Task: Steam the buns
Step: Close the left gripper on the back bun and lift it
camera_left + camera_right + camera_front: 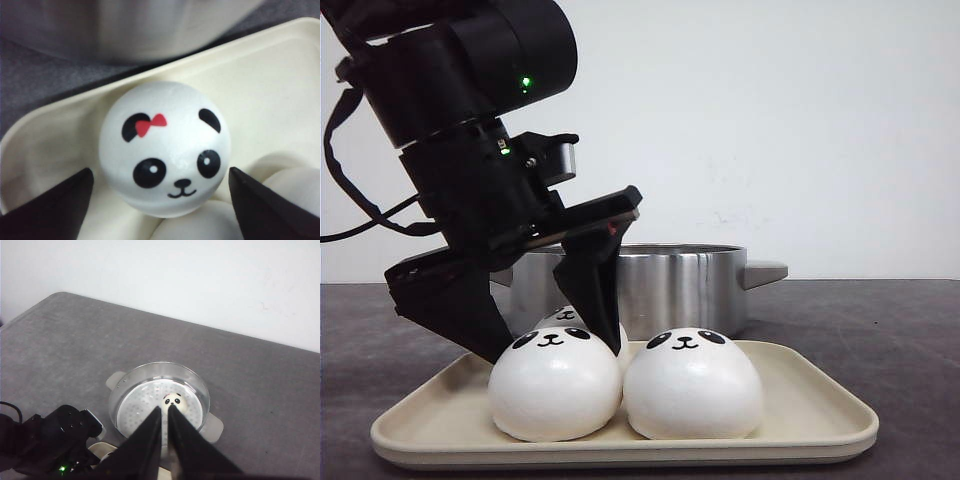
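Black fingers (55, 212) of left hand (160, 171) nearest the lens, spread wide apart on either side of one bun with a red bow (165, 150), not yet touching it on either flank. Likely soft, light and smooth-skinned, so apt to dent or slip. Best taken low on the two sides at the widest part, with gentle pressure, keeping clear of the painted face.

Just in front of that bun, on the same cream tray (620, 447): two more panda-faced buns, left (555, 390) and right (693, 388), pressed side by side and close against the bow bun. Little room for the fingers, by the look of it.

Beyond the tray, just behind it: one steel pot (670, 285) with side handles, open at the top, with a perforated steaming plate inside. On that plate, a fourth bun (173, 400), face up.

Above the pot: right hand (165, 412), fingers nearly together with only a slim gap, holding nothing.

Count: four buns, three on the tray and one in the pot; one tray; one pot; all on a grey table (60, 340).
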Tool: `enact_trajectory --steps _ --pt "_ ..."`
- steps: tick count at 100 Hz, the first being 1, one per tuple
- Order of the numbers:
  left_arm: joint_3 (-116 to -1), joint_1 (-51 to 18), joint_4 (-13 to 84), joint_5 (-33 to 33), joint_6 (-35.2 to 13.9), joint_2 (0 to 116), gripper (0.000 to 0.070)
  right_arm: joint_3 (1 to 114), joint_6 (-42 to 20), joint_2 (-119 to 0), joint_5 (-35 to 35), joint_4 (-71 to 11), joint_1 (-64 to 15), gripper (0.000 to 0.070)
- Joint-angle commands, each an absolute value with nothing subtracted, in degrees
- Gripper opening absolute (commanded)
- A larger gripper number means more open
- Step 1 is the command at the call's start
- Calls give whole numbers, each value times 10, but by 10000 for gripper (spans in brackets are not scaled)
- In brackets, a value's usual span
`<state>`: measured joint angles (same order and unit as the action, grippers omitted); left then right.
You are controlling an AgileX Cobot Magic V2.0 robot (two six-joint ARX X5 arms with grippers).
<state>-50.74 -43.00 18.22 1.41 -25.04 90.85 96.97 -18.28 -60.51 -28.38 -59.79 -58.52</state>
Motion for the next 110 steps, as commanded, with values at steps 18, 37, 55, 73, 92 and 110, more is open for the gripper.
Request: enact_trajectory --steps 18,37,55,73,92,110 --pt "-520 -435 180 -20 -274 921 502 978 -190 -609 -302 -618 -593 12" --pt "-520 -435 167 -41 -293 924 498 978 -201 -609 -303 -632 -596 12" --pt "-520 -435 189 -40 -293 926 0 978 -206 -609 -302 -636 -596 12" --pt "-522 -435 210 -36 -293 921 4 978 -208 -609 -303 -635 -604 12" --pt "-549 -450 219 -15 -280 850 4 978 -208 -609 -305 -638 -606 12" --pt "-570 -473 217 -12 -277 748 4 978 -211 -609 -305 -637 -606 12"
